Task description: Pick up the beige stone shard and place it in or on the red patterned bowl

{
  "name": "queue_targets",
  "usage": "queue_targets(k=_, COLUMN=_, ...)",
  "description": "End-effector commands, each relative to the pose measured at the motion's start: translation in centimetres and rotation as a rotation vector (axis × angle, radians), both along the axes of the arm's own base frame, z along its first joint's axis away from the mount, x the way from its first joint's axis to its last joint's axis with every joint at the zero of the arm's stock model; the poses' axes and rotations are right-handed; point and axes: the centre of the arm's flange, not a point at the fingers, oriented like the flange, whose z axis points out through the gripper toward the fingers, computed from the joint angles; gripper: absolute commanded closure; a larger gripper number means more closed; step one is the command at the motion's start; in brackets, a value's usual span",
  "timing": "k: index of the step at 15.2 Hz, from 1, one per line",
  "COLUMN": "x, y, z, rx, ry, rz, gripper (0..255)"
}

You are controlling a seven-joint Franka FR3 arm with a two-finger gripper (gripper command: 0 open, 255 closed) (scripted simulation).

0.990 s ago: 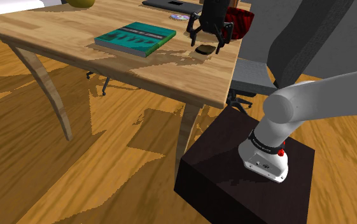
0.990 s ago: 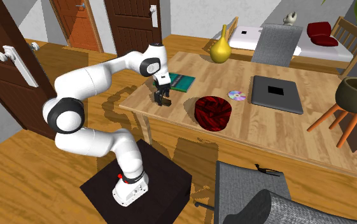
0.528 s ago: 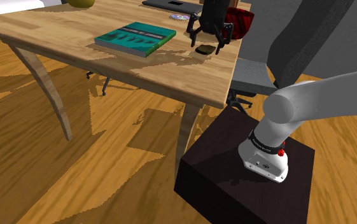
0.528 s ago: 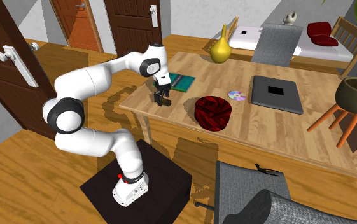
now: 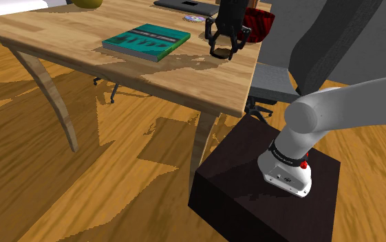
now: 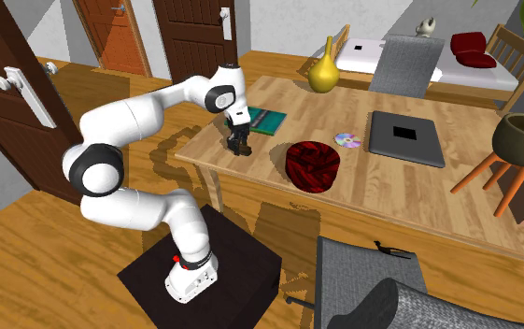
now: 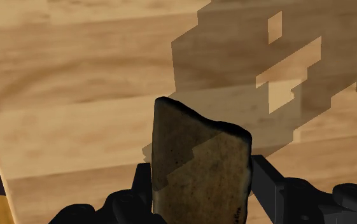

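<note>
**Now pinched: shard between the black fingers**

Up close in the wrist view, the gripper (image 7: 199, 191) clasps the shard (image 7: 196, 146), one finger pressed to each flank. The shard is a tan-brown slab with dark edges, lying flat over the pale boards of the table (image 7: 75, 95). Whether it touches the wood cannot be told.

In the second exterior view the gripper (image 6: 240, 148) points straight down near the table's front edge. The teal book (image 6: 267, 121) lies just beside it at one o'clock. The red bowl (image 6: 312, 165) sits near, at four o'clock from the gripper and apart from it. From the bowl, a disc (image 6: 346, 140) lies at two o'clock, a grey laptop (image 6: 405, 138) farther off toward three, and a yellow vase (image 6: 323, 73) at twelve.

In the shoulder view the gripper (image 5: 222, 47) stands at three o'clock from the book (image 5: 146, 41), with the bowl (image 5: 259, 22) just past it between two and three o'clock.
</note>
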Motion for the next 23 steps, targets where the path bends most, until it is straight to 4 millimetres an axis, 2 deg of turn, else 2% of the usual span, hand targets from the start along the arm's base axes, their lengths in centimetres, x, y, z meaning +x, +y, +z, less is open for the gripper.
queue_targets(k=1, x=0.0, y=0.0, z=-0.1, rx=0.0, ry=0.002, rz=0.0, gripper=255)
queue_targets(k=2, x=0.0, y=0.0, z=-0.1, rx=0.0, ry=0.002, rz=0.0, gripper=255)
queue_targets(k=23, x=0.0, y=0.0, z=11.0, rx=0.0, ry=0.002, rz=0.0, gripper=255)
